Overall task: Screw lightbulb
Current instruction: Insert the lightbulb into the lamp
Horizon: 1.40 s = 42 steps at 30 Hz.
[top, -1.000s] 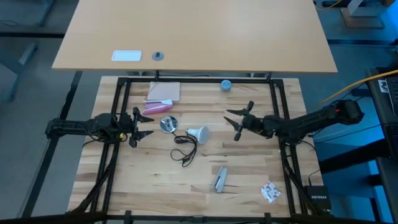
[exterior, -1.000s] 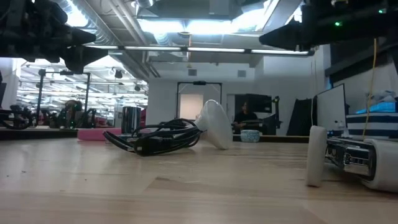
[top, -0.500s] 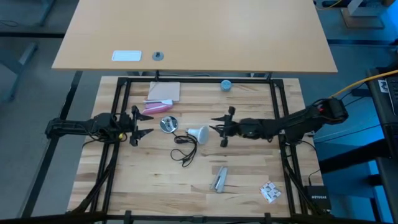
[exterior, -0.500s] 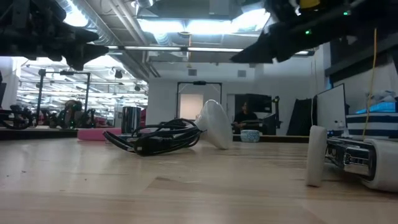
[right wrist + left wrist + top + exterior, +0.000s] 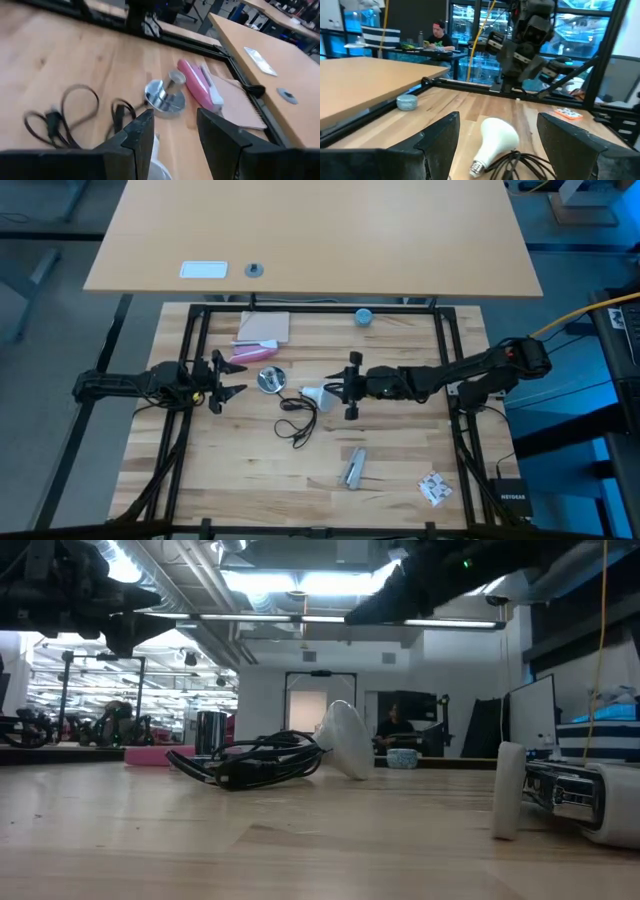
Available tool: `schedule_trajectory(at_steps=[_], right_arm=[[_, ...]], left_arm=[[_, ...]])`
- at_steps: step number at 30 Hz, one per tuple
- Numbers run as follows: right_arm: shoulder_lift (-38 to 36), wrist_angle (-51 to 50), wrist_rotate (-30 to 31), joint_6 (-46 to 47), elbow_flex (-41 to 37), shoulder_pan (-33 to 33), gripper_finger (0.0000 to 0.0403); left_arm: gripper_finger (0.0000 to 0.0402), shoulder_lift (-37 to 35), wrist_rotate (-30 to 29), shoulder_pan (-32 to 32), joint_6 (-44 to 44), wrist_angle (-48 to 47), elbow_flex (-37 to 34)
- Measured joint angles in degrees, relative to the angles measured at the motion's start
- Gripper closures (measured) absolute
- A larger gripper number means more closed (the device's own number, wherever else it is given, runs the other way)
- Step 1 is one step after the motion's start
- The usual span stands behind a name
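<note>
From above I see my right arm stretched almost flat across the worktop, reaching toward the middle. Its end effector hovers well above the wide end of the bulb, fingers spread apart with the gap facing the bulb; nothing is held between them. In the right wrist view the two dark fingers stand apart, with a sliver of white bulb showing low between them.

My left arm is held well above the worktop at the left side, its end effector spread wide and empty, near the silver disc but not touching it.

The bulb lies on its side at mid-worktop, its threaded neck toward the black cord. In the left wrist view the bulb lies between my left fingers' line of sight, cord at its neck.

A pink item lies behind the disc. NETGEAR is readable on the black box at the lower right of the view from above.
</note>
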Motion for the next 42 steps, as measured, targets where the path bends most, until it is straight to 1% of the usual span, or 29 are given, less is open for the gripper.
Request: schedule_trajectory(at_steps=[3, 7, 11, 14, 17, 22, 28, 33, 36, 40, 42], right_arm=[[2.7, -0.1, 0.4, 0.7, 1.8, 0.0, 0.0249], [8.7, -0.1, -0.6, 3.7, 4.6, 0.0, 0.0248], [13.8, -0.5, -0.6, 4.7, 7.3, 0.0, 0.0249], [16.1, -0.8, -0.5, 5.1, 9.3, 0.0, 0.0249], [17.6, -3.9, -0.3, 5.1, 10.6, 0.0, 0.0249], [18.1, -11.3, 1.4, 5.1, 11.6, 0.0, 0.0249], [18.2, -17.4, 1.4, 4.8, 11.6, 0.0, 0.0249], [18.0, -22.3, 1.5, -1.6, 11.5, 0.0, 0.0249], [18.0, -25.2, 3.7, -4.1, 11.5, 0.0, 0.0249], [18.0, -25.5, 6.9, -3.8, 11.5, 0.0, 0.0249], [18.0, -23.9, 6.9, -2.3, 11.5, 0.0, 0.0249]], left_arm=[[0.0144, 0.0, -0.3, 0.4, 0.8, 0.1, 0.0], [0.0144, 0.0, -0.3, 0.7, 0.6, -0.3, 0.0], [0.0144, 0.0, -0.3, 0.7, 0.5, -0.3, 0.0], [0.0144, 0.0, -0.3, 0.7, 0.5, -0.6, 0.0], [0.0144, 0.0, -0.3, 0.7, 0.7, -0.5, 0.0], [0.0144, 0.1, -0.3, 0.7, 0.5, -0.7, 0.0], [0.0144, 0.1, -0.3, 0.7, 0.5, -0.7, 0.0], [0.0144, 0.2, -0.3, 0.7, 0.5, -0.7, 0.0], [0.0144, 0.2, -0.3, 0.7, 0.5, -0.7, 0.0], [0.0144, 0.2, -0.3, 0.7, 0.7, -0.7, 0.0], [0.0144, 0.2, -0.3, 0.7, 0.7, -0.7, 0.0]])
